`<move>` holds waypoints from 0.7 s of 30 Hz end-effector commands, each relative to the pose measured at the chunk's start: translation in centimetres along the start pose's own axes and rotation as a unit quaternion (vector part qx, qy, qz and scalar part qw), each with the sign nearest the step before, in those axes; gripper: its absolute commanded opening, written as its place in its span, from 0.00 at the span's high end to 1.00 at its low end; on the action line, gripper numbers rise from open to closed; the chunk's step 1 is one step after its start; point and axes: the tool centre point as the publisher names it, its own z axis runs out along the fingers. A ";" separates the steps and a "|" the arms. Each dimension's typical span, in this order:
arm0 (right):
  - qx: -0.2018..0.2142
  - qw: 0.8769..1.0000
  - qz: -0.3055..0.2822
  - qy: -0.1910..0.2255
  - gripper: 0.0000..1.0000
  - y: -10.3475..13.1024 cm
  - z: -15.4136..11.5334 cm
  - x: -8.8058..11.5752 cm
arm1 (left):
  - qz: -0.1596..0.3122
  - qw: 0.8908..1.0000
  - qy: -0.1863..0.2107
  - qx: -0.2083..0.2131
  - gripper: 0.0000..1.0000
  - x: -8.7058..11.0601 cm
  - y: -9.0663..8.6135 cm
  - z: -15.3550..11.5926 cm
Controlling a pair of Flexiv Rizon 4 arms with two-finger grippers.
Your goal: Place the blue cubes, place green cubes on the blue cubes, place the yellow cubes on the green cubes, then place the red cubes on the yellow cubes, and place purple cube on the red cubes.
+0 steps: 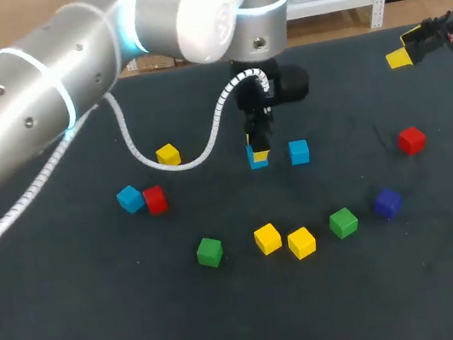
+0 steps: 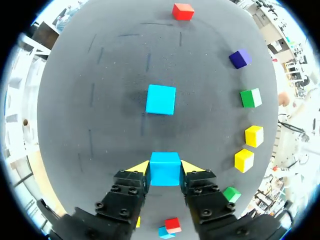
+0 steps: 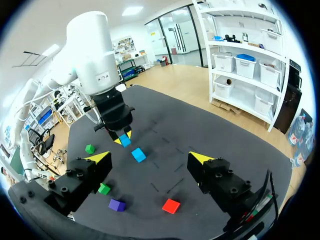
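Blue cube (image 2: 164, 169): sitting clamped between the left gripper's (image 1: 258, 156) yellow tips, near the table's (image 1: 80, 331) middle.
Second blue cube (image 2: 161, 99): lying just ahead, apart.
Right gripper (image 3: 150, 158): hanging with fingers spread wide, holding nothing.
Hidden: fingers are covering the held cube's sides.

Bright, even ceiling light tbh. The left arm (image 1: 201, 10) shell glares a bit; just faint soft shadows on the dark table (image 2: 100, 75) ahead of the left gripper (image 2: 165, 167) jaws.
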 end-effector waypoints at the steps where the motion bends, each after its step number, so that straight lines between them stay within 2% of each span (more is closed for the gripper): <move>1: 0.000 1.000 -0.001 -0.001 0.00 0.0 0.0 0.0 | 0.005 1.000 0.026 0.007 1.00 -0.9 0.7 0.3; 13: 0.000 1.000 -0.001 -0.001 0.00 0.0 0.0 0.0 | 0.007 1.000 0.011 0.007 1.00 -2.3 1.3 0.1; 21: 0.000 1.000 -0.001 -0.001 0.00 0.0 0.0 0.0 | 0.008 1.000 0.004 0.011 1.00 -3.2 1.0 0.6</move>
